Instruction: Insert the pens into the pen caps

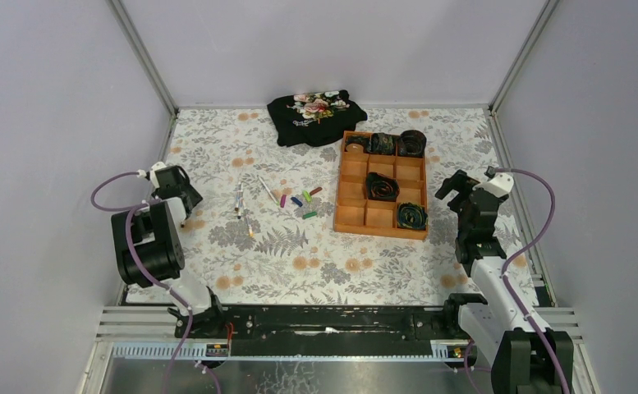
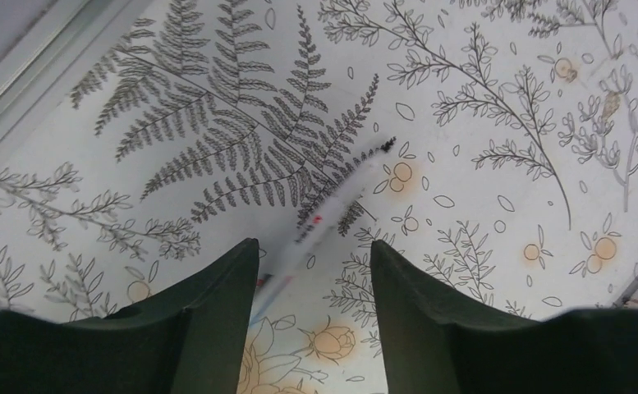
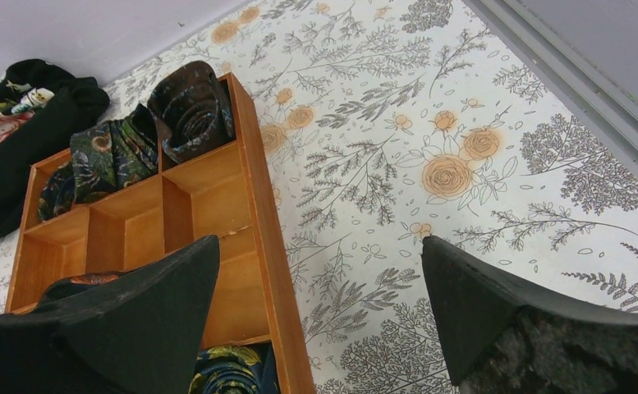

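Several white pens [image 1: 239, 198] lie on the floral cloth at mid-table, one more [image 1: 268, 190] just to their right. Caps lie beside them: magenta [image 1: 282, 199], blue [image 1: 296, 200], light green [image 1: 306, 198], dark red [image 1: 315, 190], dark green [image 1: 309, 214], and a small yellow one [image 1: 250, 232] nearer me. My left gripper [image 1: 185, 203] is left of the pens. In the left wrist view it [image 2: 314, 244] is open, with a blurred white pen [image 2: 340, 193] lying on the cloth between the fingers, untouched. My right gripper [image 1: 455, 187] [image 3: 319, 240] is open and empty over the cloth, right of the tray.
An orange wooden tray [image 1: 353, 220] [image 3: 262, 189] with rolled dark fabrics in some cells stands right of centre. A folded black floral cloth [image 1: 315, 117] lies at the back. Metal frame rails [image 1: 167, 107] and grey walls bound the table.
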Controlling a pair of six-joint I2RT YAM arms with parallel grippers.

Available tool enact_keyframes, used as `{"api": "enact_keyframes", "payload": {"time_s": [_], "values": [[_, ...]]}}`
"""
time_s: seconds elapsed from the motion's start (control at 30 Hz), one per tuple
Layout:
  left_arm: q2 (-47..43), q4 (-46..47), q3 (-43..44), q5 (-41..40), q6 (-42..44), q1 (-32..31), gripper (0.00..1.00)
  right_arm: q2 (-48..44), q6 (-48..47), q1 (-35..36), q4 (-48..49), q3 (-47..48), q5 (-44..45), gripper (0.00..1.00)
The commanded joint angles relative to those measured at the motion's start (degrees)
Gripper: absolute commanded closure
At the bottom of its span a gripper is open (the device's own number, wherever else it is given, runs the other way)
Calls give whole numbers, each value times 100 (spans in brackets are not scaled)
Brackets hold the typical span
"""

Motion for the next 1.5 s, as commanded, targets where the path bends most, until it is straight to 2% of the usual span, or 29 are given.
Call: {"api": "enact_keyframes", "payload": {"time_s": [0.0,0.07,0.27,0.47,0.6,0.97,1.1,1.23,1.33,1.47], "values": [[271,-73,282,332,208,100,50,113,-46,27,113,162,-102,2],[388,-162,354,379,199,134,51,158,-50,27,98,177,-112,2],[535,-293,440,492,221,182,73,265,7,27,86,190,-93,2],[432,-292,353,579,233,177,100,253,42,27,-32,220,-150,2],[152,-155,154,788,174,-78,100,316,61,27,-116,323,-568,2],[-835,-174,196,604,-17,-2116,100,715,165,27,-1233,1150,-2565,5],[-1326,265,-85,1367,-378,-3046,100,978,657,155,-1409,1343,-3540,7],[-1953,900,-513,2208,-407,-4190,100,1442,904,970,-1690,1702,-3984,8],[-2395,1584,-985,2837,-179,-5036,100,1745,1326,1581,-1300,1723,-4392,8],[-2761,1998,-1423,3245,-152,-5777,100,1928,2071,2237,-86,1486,-4680,11]]}}
